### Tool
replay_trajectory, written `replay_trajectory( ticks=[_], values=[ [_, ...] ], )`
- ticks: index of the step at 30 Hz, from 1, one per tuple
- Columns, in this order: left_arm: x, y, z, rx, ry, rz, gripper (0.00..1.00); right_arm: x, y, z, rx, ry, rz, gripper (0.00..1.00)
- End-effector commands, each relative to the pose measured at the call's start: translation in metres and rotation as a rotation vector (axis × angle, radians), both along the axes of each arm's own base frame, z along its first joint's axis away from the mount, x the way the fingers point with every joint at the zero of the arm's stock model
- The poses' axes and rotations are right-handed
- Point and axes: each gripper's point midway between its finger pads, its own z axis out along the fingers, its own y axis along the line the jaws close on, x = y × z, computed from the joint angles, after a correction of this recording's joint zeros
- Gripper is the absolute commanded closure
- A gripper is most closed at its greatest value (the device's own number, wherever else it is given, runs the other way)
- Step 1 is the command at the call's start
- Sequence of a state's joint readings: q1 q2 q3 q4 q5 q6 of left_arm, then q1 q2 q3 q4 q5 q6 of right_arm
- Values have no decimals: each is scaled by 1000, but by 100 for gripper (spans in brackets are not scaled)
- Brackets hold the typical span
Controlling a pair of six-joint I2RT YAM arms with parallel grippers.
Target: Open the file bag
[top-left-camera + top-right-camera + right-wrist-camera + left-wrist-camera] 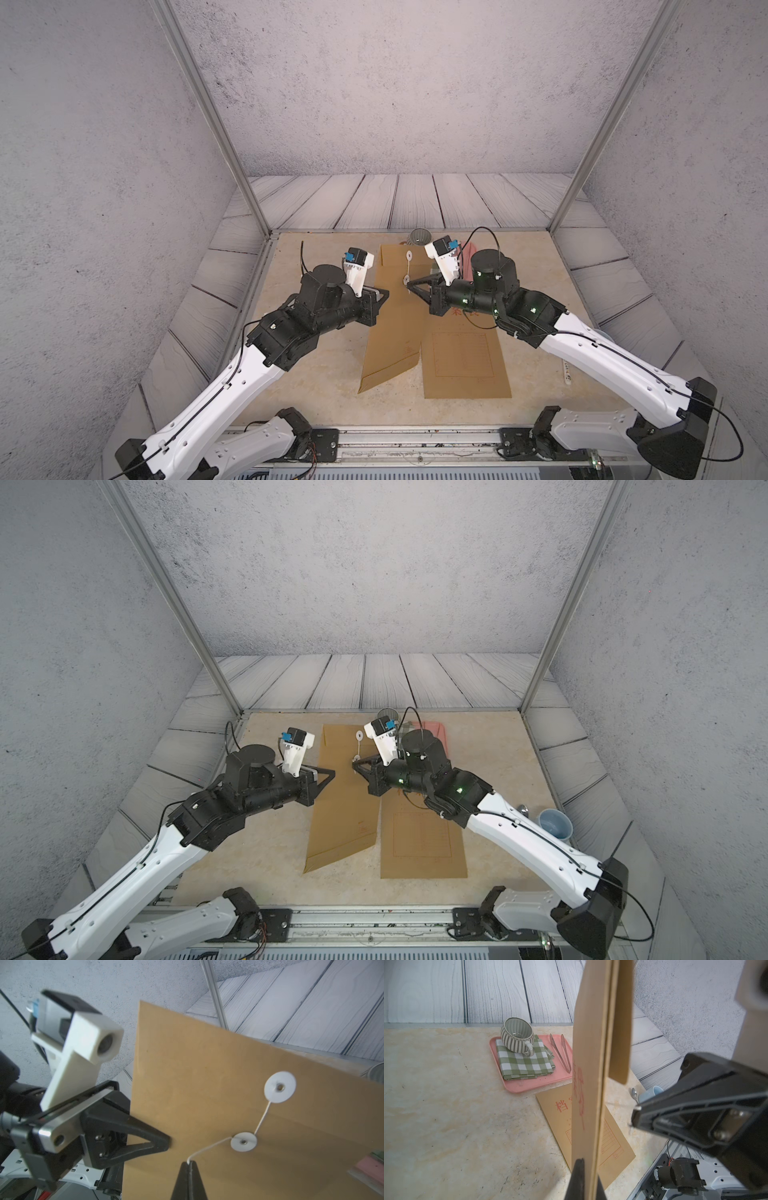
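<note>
Left claw [385, 292]: clamped tight on side edge of file bag [395, 328], bag tilted up over middle of counter [316, 374]. Right claw [189, 1164]: closed, pinching white string [262, 1118] leading off lower closure disc [243, 1142]. Second bag [465, 361] flat alongside.

The file bag [390, 340] is a brown kraft envelope tipped up on one long edge near the table's centre. Its flap end points to 12 o'clock and its bottom end slants toward 7. The left gripper [384, 293] clamps its 9 o'clock edge. The flap is folded over. A white string [209, 1147] runs from the upper disc [280, 1087] past the lower disc [243, 1142], its end pinched by the right gripper [189, 1164].
</note>
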State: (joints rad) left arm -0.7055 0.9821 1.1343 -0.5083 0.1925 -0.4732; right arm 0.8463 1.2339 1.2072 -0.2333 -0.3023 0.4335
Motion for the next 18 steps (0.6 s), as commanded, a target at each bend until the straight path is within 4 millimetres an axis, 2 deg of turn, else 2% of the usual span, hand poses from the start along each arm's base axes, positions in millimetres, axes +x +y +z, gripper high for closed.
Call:
replay_trajectory(
  ticks=[1, 4, 8, 15, 18],
  values=[
    [3, 0, 14, -71, -31, 2, 100, -12, 3, -23, -2, 66, 19, 100],
    [5, 2, 16, -92, -27, 11, 100, -12, -7, -51, -33, 117, -36, 100],
    [7, 5, 18, -124, -18, 10, 100, -8, -25, -73, -86, 141, -121, 100],
    [11, 10, 17, -144, -5, 10, 100, 14, -44, -83, -147, 166, -225, 100],
    [9, 12, 13, -139, 6, 4, 100, 25, -54, -77, -152, 158, -272, 100]
  ],
)
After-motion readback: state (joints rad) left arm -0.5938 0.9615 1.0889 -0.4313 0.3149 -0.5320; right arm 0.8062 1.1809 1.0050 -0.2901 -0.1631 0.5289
